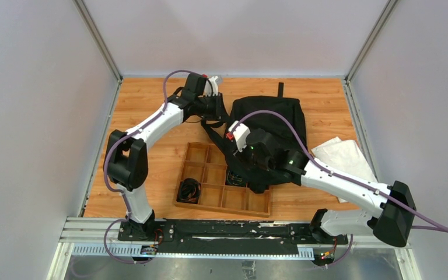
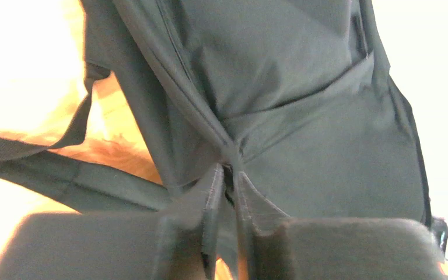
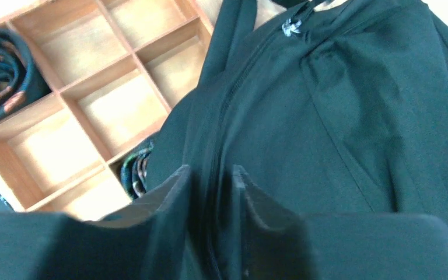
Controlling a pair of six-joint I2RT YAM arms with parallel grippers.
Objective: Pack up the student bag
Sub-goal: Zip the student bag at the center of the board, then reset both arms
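The student bag [image 1: 271, 125], a floppy all-black backpack, lies on the wooden table with its top loop toward the far wall. Its near edge hangs over the wooden tray [image 1: 221, 209]. My left gripper [image 1: 219, 109] is at the bag's far left edge. In the left wrist view it [image 2: 227, 172] is shut on a pinch of the bag's fabric [image 2: 303, 116] where the seams meet. My right gripper [image 1: 237, 142] is over the bag's near left side. The right wrist view shows it [image 3: 210, 172] partly open around a ridge of the bag [image 3: 338, 105] along the zip.
The compartment tray [image 3: 111, 111] holds a coiled cable [image 1: 188, 189] at its left end and another coil [image 3: 135, 166] half under the bag. A black strap [image 2: 70, 181] trails left of the bag. A white cloth [image 1: 344, 156] lies at the right. Walls close in the table.
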